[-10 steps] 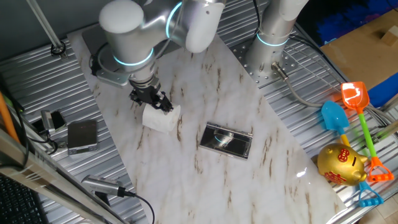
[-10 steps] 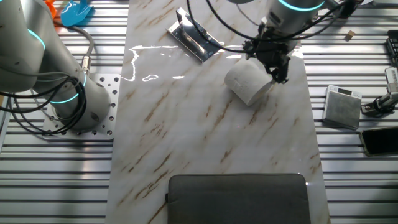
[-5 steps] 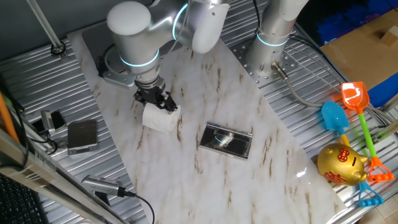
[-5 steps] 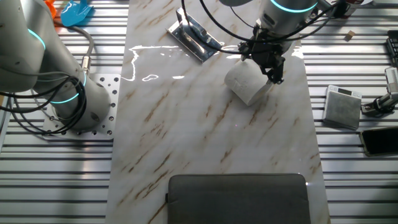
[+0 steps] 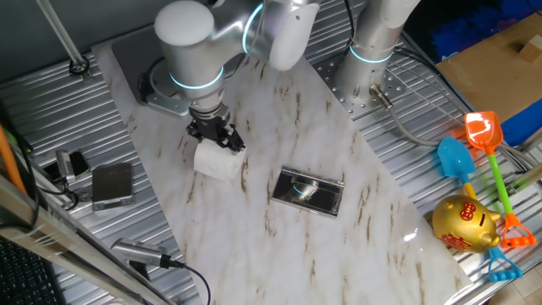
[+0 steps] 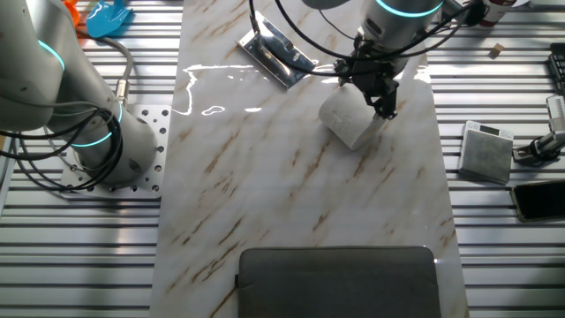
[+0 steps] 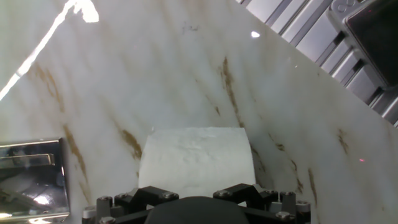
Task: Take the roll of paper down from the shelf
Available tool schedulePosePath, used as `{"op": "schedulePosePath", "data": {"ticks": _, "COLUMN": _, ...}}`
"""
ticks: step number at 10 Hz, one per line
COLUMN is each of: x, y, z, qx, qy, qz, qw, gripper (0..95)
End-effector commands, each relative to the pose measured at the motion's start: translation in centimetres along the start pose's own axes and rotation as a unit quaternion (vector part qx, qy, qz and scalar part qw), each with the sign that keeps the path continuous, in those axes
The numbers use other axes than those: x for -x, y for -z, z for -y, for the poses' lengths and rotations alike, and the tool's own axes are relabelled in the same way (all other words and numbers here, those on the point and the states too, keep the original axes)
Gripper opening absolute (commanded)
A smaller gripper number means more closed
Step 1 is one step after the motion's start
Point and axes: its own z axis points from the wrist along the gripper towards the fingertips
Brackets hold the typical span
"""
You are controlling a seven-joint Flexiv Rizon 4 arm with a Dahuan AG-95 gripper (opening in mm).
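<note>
**Roll off the shelf, arm dipping slightly**

Since a second ago the gripper (image 5: 217,138) has dipped slightly and shifted sideways, while the roll of paper (image 5: 218,162) has stayed lying on its side on the veined marble table (image 5: 339,246), well apart from the shelf (image 5: 307,191) at its 4 o'clock. The jaws are spread.

The soft, embossed white cylinder could roll on the slick stone if a fingertip brushes it. The shelf's glossy dark top mirrors light.
</note>
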Motion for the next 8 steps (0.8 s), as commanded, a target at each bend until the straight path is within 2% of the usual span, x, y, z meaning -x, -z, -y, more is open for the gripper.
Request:
{"op": "schedulePosePath", "data": {"ticks": 1, "x": -0.01, "y": -0.35, "z": -0.1, "qx": -0.002, "qy": -0.001, "qz": 0.001, "qw": 1.0, "gripper": 95.0}}
{"op": "schedulePosePath", "data": {"ticks": 8, "x": -0.01, "y": -0.74, "z": -0.16, "qx": -0.007, "qy": 0.004, "qz": 0.002, "qw": 1.0, "gripper": 95.0}}
